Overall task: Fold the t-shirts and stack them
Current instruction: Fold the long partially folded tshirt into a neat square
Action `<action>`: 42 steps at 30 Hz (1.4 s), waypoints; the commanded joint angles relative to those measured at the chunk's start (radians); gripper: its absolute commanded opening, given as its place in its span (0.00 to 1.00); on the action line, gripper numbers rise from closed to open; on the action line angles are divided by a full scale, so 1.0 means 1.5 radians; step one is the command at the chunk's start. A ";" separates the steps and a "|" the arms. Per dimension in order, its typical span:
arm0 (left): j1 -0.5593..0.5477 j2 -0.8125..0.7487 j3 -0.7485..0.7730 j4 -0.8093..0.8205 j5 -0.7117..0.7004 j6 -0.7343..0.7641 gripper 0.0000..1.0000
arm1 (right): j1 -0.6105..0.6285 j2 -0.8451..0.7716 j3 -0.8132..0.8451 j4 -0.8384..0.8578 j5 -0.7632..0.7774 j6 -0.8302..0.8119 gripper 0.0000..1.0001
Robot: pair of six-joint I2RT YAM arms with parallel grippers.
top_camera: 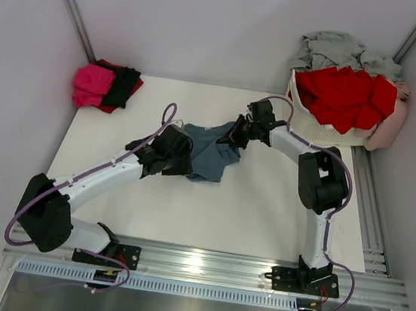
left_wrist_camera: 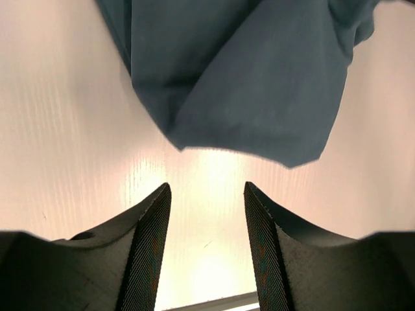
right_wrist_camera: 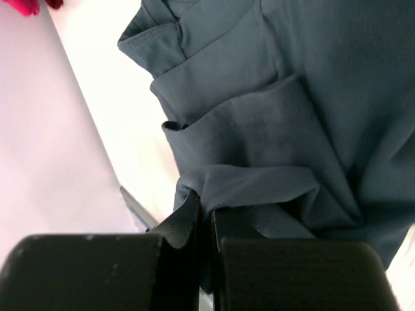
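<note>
Pinching blue-grey t-shirt (right_wrist_camera: 292, 97) edge with right gripper (right_wrist_camera: 206, 210), hovering spread empty left gripper (left_wrist_camera: 207, 191) just short of hem (left_wrist_camera: 246, 150) lying straight ahead.

Lab test cell: white panels (top_camera: 209, 19), aluminium rails (top_camera: 209, 266)

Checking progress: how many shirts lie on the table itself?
4: blue-grey shirt at centre; pink shirt, black shirt, red shirt stacked far left. Others may hide beneath.

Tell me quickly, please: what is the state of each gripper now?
Left gripper: open, holding nothing; the blue-grey t-shirt lies just ahead of it.
Right gripper: closed on a fold of the same t-shirt.
</note>
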 commanded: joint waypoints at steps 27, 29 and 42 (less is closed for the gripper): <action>0.009 0.001 -0.040 0.046 0.036 0.012 0.52 | 0.061 -0.097 0.074 0.087 0.448 -0.360 0.71; 0.011 -0.001 -0.040 0.045 0.036 0.010 0.52 | 0.066 -0.130 0.056 0.083 0.456 -0.367 0.71; 0.021 -0.081 -0.027 0.001 0.037 0.013 0.52 | 0.085 -0.288 -0.134 -0.044 0.476 -0.263 0.70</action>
